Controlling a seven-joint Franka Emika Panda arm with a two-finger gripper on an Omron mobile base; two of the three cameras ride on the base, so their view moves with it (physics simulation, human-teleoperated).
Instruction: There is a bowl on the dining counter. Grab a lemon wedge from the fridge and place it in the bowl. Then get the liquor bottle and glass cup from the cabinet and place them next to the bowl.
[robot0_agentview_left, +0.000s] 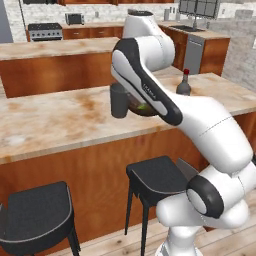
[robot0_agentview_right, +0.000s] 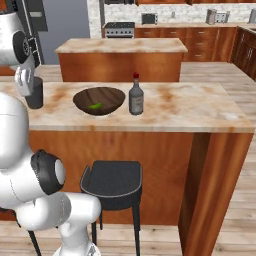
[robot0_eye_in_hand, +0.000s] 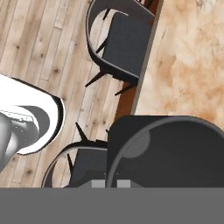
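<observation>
The dark grey glass cup (robot0_agentview_right: 35, 96) (robot0_agentview_left: 119, 100) stands upright near the middle of the dining counter (robot0_agentview_right: 190, 110) (robot0_agentview_left: 60, 120). My gripper (robot0_agentview_right: 29, 85) comes down at its left rim and is shut on the cup wall. In the hand view the cup (robot0_eye_in_hand: 175, 153) lies right under the gripper (robot0_eye_in_hand: 118, 183). I cannot tell whether the cup's base touches the top. To its right sits the dark brown bowl (robot0_agentview_right: 112, 102) with a green lemon wedge (robot0_agentview_right: 95, 106) inside. The red-capped liquor bottle (robot0_agentview_right: 136, 97) (robot0_agentview_left: 184, 86) stands just right of the bowl.
Dark stools (robot0_agentview_left: 155, 175) (robot0_agentview_left: 35, 215) (robot0_agentview_right: 112, 180) stand against the counter's wood front, and they also show in the hand view (robot0_eye_in_hand: 124, 43). A second marble-topped island (robot0_agentview_right: 120, 46) lies behind, with a stove (robot0_agentview_right: 119, 27) on the back wall. My own arm hides most of the bowl in the left base view.
</observation>
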